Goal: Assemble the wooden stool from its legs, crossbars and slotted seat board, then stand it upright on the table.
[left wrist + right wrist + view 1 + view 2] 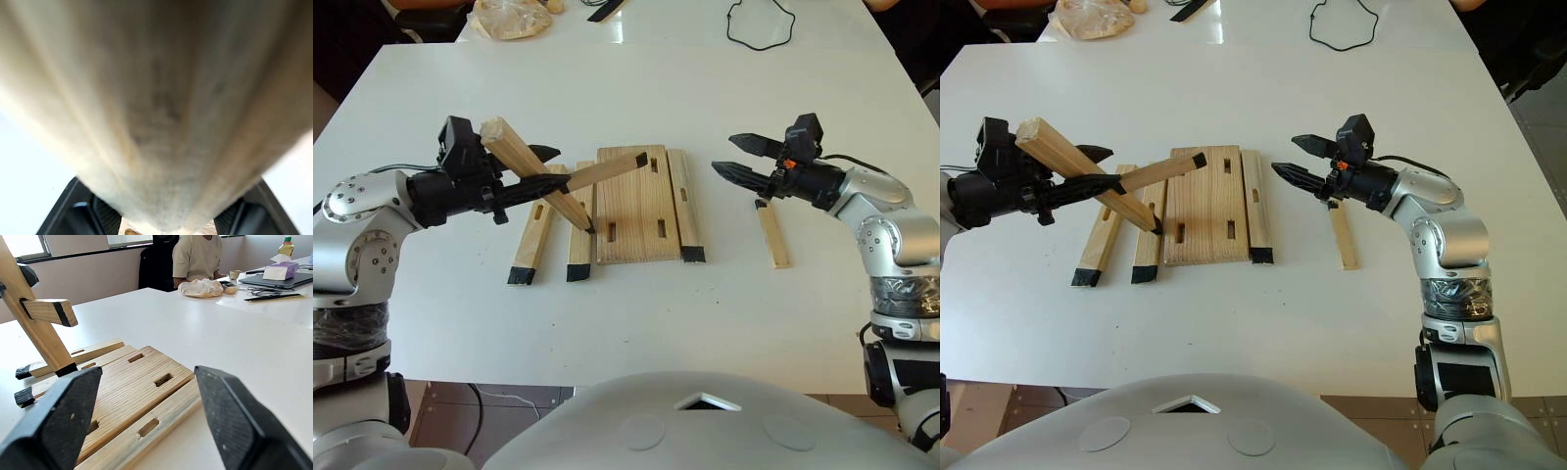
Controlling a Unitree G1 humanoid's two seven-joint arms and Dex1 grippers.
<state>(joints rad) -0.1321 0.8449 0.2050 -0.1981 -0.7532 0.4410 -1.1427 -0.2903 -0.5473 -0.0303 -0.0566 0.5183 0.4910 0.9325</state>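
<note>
1. Left eye view: the left gripper (546, 168) is clamped on a leg (514, 152), which it holds tilted. A crossbar (602, 171) is plugged into the leg's side and pokes out over the board (631, 220). The board lies flat on the table (636, 88) with spare legs (530, 240) beside it, two on its left and one against its right edge. I'd say we're early in the job: one leg-to-crossbar joint is made and everything else is loose. The held leg's black foot sits low by the board's left edge, but I can't tell if it's actually touching.

2. Right eye view: the right gripper (1285, 155) hovers with its jaws wide and nothing in them, well above the table and clear of a loose crossbar (1343, 238) to the right of the board. My guess for the next move is that this hand moves in, still empty, toward the held leg and its crossbar. That calls for the left arm keeping its piece steady.

3. Left wrist view: this is very close on the leg's wood, all blurry. The finger pads (100, 215) peek out either side of it, so the grip looks solid. The joint itself is hidden here.

4. Right wrist view: the fingers (54, 426) are spread wide with nothing between them, looking across the slotted board at the held leg. One finger covers part of the spare legs, so where that foot sits is hard to make out.
</note>
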